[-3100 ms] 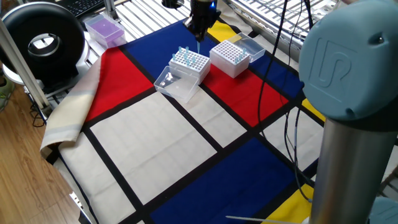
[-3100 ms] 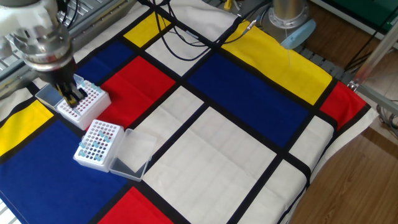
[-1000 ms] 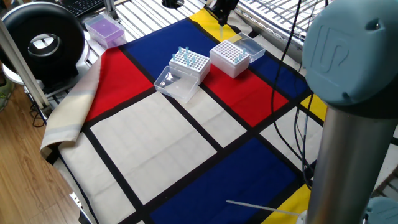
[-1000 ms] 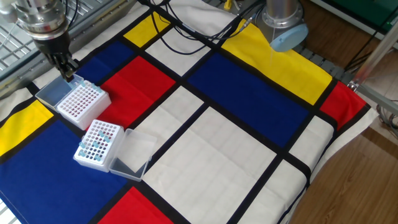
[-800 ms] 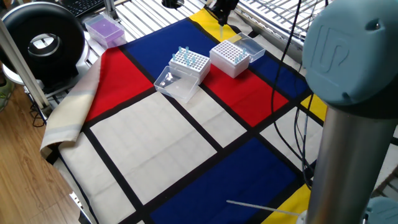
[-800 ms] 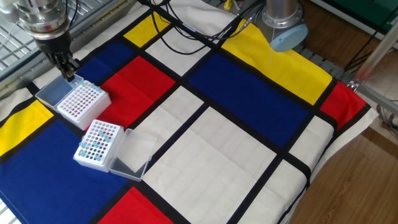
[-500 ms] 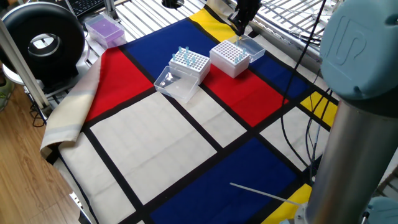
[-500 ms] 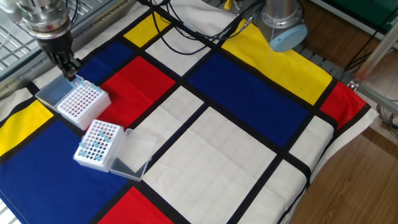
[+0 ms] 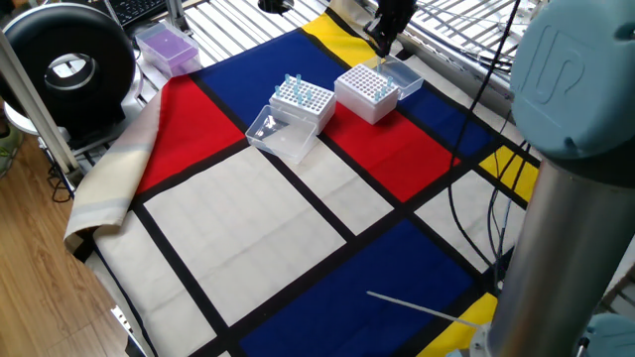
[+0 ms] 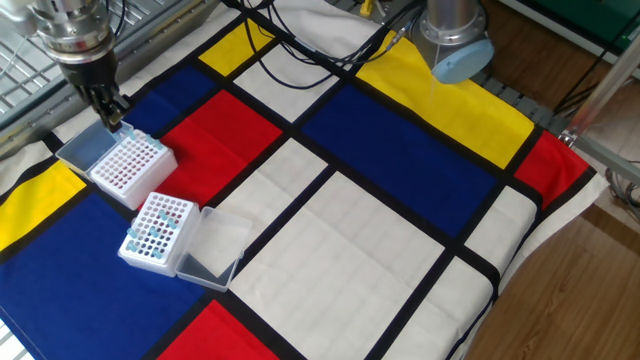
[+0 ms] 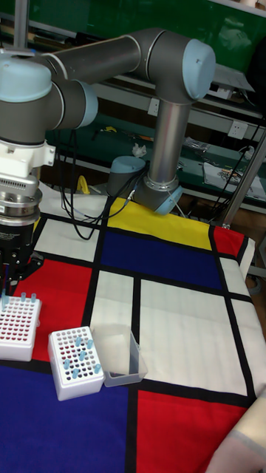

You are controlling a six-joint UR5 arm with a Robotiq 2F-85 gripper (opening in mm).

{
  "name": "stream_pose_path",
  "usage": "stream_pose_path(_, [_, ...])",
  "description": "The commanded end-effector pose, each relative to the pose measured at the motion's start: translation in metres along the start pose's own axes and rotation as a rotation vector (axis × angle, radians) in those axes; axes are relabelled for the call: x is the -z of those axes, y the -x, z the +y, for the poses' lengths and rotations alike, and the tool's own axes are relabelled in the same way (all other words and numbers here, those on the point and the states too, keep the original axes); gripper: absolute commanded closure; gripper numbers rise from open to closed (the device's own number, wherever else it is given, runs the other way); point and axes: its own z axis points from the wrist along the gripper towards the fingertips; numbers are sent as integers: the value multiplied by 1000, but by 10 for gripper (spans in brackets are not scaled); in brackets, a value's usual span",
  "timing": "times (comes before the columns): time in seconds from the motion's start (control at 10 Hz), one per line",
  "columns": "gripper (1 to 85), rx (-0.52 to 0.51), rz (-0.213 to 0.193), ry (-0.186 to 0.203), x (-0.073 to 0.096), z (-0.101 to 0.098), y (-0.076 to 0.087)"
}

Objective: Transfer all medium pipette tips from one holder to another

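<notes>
Two white perforated holders stand side by side on the cloth. The nearer holder [image 10: 158, 232] [image 9: 303, 101] [image 11: 76, 363] carries several pale-blue medium pipette tips [image 10: 148, 234] [image 9: 294, 83] [image 11: 78, 353]. The farther holder [image 10: 128, 166] [image 9: 366, 92] [image 11: 16, 327] has a few tips [image 10: 137, 136] [image 11: 22, 298] along its far edge. My gripper [image 10: 117, 122] [image 9: 383, 48] [image 11: 7, 284] hangs just above that holder's far corner. It points straight down, and its fingers look shut on a thin tip that is too small to make out clearly.
Clear open lids lie beside the holders, one [image 10: 212, 256] by the nearer holder and one [image 10: 85, 148] behind the farther one. A purple box [image 9: 167, 46] and a black round device [image 9: 67, 61] sit off the cloth's left corner. Cables [image 10: 300, 60] trail across the far yellow and white panels.
Since 3.1 s ago the gripper has come a little lower and across to the farther holder. It then shifted toward that holder's far corner. Over the last half second it has kept moving slowly.
</notes>
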Motion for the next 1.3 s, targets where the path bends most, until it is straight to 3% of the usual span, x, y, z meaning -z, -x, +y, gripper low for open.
stream_pose_path(0.0, [840,1,-17,29,-3,4,4])
stream_pose_path(0.7, [697,64,17,35,-6,4,-7])
stream_pose_path(1.2, [653,82,22,34,-8,3,-8])
